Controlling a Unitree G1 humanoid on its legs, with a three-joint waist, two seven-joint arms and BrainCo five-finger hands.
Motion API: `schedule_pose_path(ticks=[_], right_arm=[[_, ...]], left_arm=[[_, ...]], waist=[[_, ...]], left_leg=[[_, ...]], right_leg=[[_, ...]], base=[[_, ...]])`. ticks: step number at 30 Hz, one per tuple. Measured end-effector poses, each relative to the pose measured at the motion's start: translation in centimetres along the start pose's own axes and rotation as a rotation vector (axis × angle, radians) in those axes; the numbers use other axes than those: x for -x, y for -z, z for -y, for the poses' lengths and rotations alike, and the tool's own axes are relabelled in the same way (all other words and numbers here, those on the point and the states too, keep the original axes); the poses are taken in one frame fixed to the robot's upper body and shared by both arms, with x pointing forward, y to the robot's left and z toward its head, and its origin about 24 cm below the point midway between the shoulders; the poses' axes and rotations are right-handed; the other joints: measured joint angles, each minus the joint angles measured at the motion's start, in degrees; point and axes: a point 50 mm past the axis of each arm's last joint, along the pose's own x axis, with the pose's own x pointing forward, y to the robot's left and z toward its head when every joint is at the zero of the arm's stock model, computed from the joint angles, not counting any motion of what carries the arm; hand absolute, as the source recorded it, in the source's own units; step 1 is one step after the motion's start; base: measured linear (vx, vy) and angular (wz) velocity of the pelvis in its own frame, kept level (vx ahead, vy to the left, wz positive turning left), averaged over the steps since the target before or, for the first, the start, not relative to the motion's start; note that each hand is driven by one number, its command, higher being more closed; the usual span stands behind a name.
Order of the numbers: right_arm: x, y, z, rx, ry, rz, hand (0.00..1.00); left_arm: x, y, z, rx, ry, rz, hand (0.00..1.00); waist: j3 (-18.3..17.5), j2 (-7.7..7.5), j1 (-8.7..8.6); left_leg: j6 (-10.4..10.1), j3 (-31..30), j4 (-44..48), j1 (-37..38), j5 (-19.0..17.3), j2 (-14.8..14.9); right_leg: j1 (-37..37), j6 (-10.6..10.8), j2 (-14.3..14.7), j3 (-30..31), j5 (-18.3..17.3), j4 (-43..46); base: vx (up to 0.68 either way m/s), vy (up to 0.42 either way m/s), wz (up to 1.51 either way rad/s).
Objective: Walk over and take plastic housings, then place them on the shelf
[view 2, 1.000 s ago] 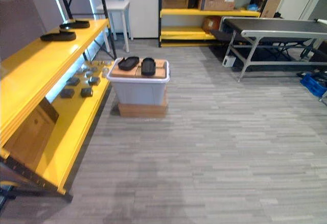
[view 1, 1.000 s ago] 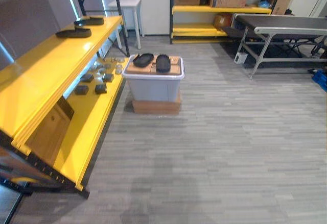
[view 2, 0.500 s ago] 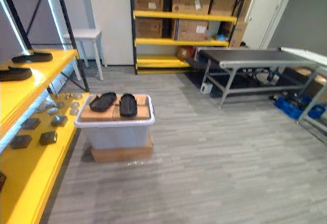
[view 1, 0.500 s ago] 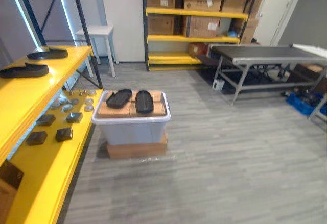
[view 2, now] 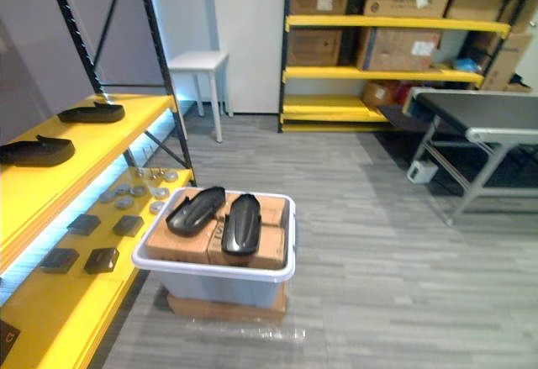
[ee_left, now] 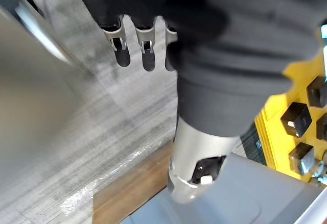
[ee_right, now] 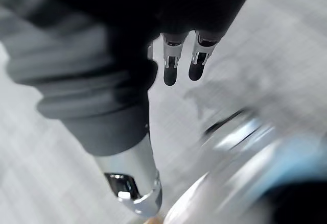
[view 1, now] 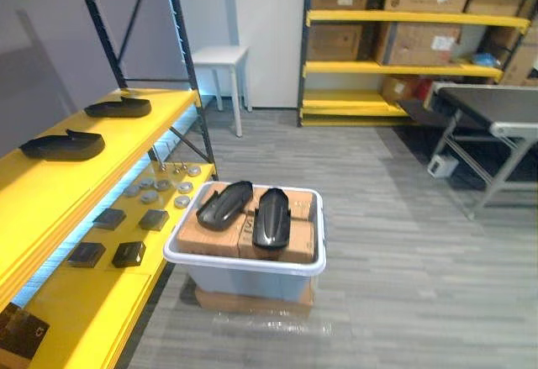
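Two black plastic housings point(view 1: 224, 205) point(view 1: 271, 217) lie side by side on cardboard boxes inside a pale grey bin point(view 1: 244, 264) on the floor ahead. Two more black housings point(view 1: 63, 144) point(view 1: 118, 108) rest on the upper level of the yellow shelf point(view 1: 50, 184) at the left. My left hand point(ee_left: 199, 152) hangs with relaxed fingers point(ee_left: 135, 48) above the floor beside the bin and holds nothing. My right hand point(ee_right: 133, 178) hangs over bare floor, its fingers point(ee_right: 176, 63) relaxed and empty.
The shelf's lower level carries small black boxes point(view 1: 126, 234) and silver discs point(view 1: 160, 188). A brown base point(view 1: 252, 302) sits under the bin. A white stool point(view 1: 220, 58), yellow racks of cardboard boxes point(view 1: 403, 41) and a grey metal table point(view 1: 496, 108) stand behind.
The whole picture has shifted: the camera has come closer to the bin, which now looks larger and lower in view. The housings and the shelf items have not moved.
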Motion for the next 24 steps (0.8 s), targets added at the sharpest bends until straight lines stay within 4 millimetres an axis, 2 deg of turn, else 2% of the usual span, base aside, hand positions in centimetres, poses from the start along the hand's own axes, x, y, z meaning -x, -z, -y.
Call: schedule_pose_path(ticks=[1,2,3,4,5,6,7,9,10,12,13,14,15,16,17,19,22,24], right_arm=[[-0.2,-0.8,-0.7,-0.007,-0.017,0.026,0.00],[-0.2,-1.5,-1.1,-0.008,-0.023,0.048,0.00],[-0.3,-2.3,-1.4,-0.004,-0.029,0.079,0.00],[-0.3,-2.5,-1.4,0.001,-0.030,0.088,0.00],[-0.3,-2.6,-1.5,0.030,-0.032,0.091,0.00],[-0.2,-2.6,-2.2,0.071,-0.048,0.098,0.00],[-0.2,-2.9,-2.6,0.091,-0.055,0.111,0.00],[0.1,-4.4,-3.9,0.159,-0.086,0.187,0.00],[0.5,-5.4,-4.9,0.235,-0.113,0.250,0.00],[1.8,-7.3,-6.3,0.342,-0.165,0.397,0.00],[2.8,-8.5,-7.0,0.387,-0.180,0.495,0.00],[3.3,-9.1,-7.3,0.412,-0.178,0.543,0.00],[4.2,-9.9,-7.8,0.466,-0.166,0.625,0.00],[4.4,-10.2,-7.6,0.489,-0.150,0.648,0.00],[5.4,-11.3,-8.2,0.544,-0.145,0.727,0.00],[7.0,-12.8,-9.8,0.568,-0.171,0.847,0.00],[9.6,-14.9,-12.0,0.560,-0.198,1.022,0.00],[11.0,-16.4,-13.4,0.539,-0.208,1.124,0.00]], left_arm=[[0.2,0.3,-1.3,-0.019,-0.022,-0.011,0.00],[0.4,0.9,-2.0,-0.027,-0.037,-0.027,0.00],[0.7,1.8,-2.9,-0.038,-0.058,-0.059,0.00],[0.8,2.2,-3.2,-0.042,-0.066,-0.072,0.00],[0.9,2.5,-3.8,-0.040,-0.084,-0.089,0.00],[0.7,1.5,-4.1,-0.087,-0.082,-0.070,0.00],[0.5,1.0,-3.9,-0.110,-0.073,-0.058,0.00],[0.1,-0.2,-3.2,-0.167,-0.045,-0.030,0.00],[0.0,-0.9,-2.9,-0.205,-0.033,-0.014,0.00],[-0.3,-2.4,-2.4,-0.280,-0.018,0.028,0.00],[-0.5,-3.6,-1.5,-0.306,0.002,0.079,0.00],[-0.5,-4.2,-1.0,-0.302,0.010,0.104,0.00],[-0.5,-5.2,-0.3,-0.296,0.020,0.155,0.00],[-0.5,-5.0,0.1,-0.286,0.024,0.159,0.00],[-0.4,-4.1,0.0,-0.254,0.014,0.145,0.00],[-0.2,-2.9,-0.3,-0.233,-0.001,0.117,0.00],[-0.1,-1.6,0.2,-0.250,0.013,0.082,0.00],[-0.1,-1.5,0.4,-0.261,0.017,0.078,0.00]], waist=[[0.2,-0.56,0.59],[0.3,-0.67,0.60],[0.2,-0.56,0.62],[0.1,-0.39,0.64],[-0.2,-0.68,1.17],[-0.6,-2.19,0.88],[-0.7,-2.52,0.46],[-0.8,-2.56,0.46],[-0.3,-1.70,-0.34],[-1.5,-1.34,-1.09],[-1.6,-1.56,-1.10],[-1.7,-1.79,-1.31],[-1.6,-2.97,-1.74],[-1.6,-2.39,-2.12],[-2.1,-1.24,-1.30],[-1.4,-0.43,-1.06],[1.4,-0.30,-0.89],[3.1,-0.19,-0.83]], left_leg=[[-0.5,3.0,-7.9,-1.7,-2.3,1.0],[-0.8,4.3,-17.3,-1.9,-2.8,0.8],[-0.4,5.2,-32.8,-0.9,-2.0,-0.4],[0.8,4.9,-40.5,-0.3,0.0,-1.1],[0.9,3.9,-44.5,0.5,8.0,-2.7],[1.1,3.7,-46.0,1.2,7.3,-4.6],[1.3,3.6,-46.6,1.2,7.1,-5.2],[1.9,4.1,-49.5,3.5,6.6,-6.0],[2.4,4.1,-53.5,7.3,7.0,-6.2],[2.0,3.2,-58.2,10.7,7.7,-6.0],[1.7,2.3,-58.9,10.8,7.8,-6.3],[1.6,1.5,-58.9,10.4,7.9,-6.7],[1.4,0.0,-59.0,10.0,7.9,-8.3],[0.8,-1.2,-59.2,10.0,7.9,-8.3],[0.3,-1.2,-60.6,9.9,8.1,-7.3],[-0.3,-1.4,-62.1,9.2,8.5,-6.3],[-0.7,-3.2,-62.3,7.1,8.7,-5.7],[-0.8,-4.4,-61.8,4.9,8.8,-5.9]], right_leg=[[3.5,0.6,-1.2,1.2,0.3,-2.8],[5.3,1.8,-2.2,1.9,0.2,-4.1],[6.9,3.5,-3.4,2.3,-0.6,-4.7],[7.6,4.8,-3.8,2.4,-1.5,-4.7],[8.8,7.0,-4.9,3.4,-3.0,-4.4],[7.9,7.3,-6.6,4.0,-2.3,-2.4],[6.5,7.2,-7.2,4.1,-2.1,0.2],[1.3,7.3,-8.2,6.8,-0.5,11.1],[-1.4,7.7,-7.8,8.9,-1.0,17.3],[-5.0,7.5,-5.7,10.4,-4.0,15.0],[-7.4,7.4,-5.0,11.5,-3.9,11.2],[-8.5,7.2,-5.0,11.7,-3.3,8.0],[-10.1,7.1,-5.9,11.7,2.2,2.7],[-9.2,7.1,-5.7,10.8,2.0,2.9],[-9.2,7.1,-4.7,10.3,2.3,1.6],[-9.7,6.7,-3.5,9.9,2.6,0.0],[-10.4,6.4,-2.8,8.2,3.1,-1.4],[-11.7,6.5,-2.9,7.6,3.4,-1.8]], base=[[0.55,0.043,-0.50],[0.66,0.122,-0.63],[0.54,0.153,-0.49],[0.54,0.206,-0.51],[0.53,0.226,-0.18],[0.51,0.227,0.00],[0.47,0.224,0.24],[0.39,0.194,0.05],[0.40,0.130,0.07],[0.36,0.027,0.33],[0.23,-0.065,0.47],[0.22,-0.115,0.70],[0.18,-0.113,0.73],[0.27,-0.163,0.61],[0.23,-0.136,0.23],[0.18,-0.138,0.04],[0.08,-0.067,0.21],[0.04,0.009,0.27]])
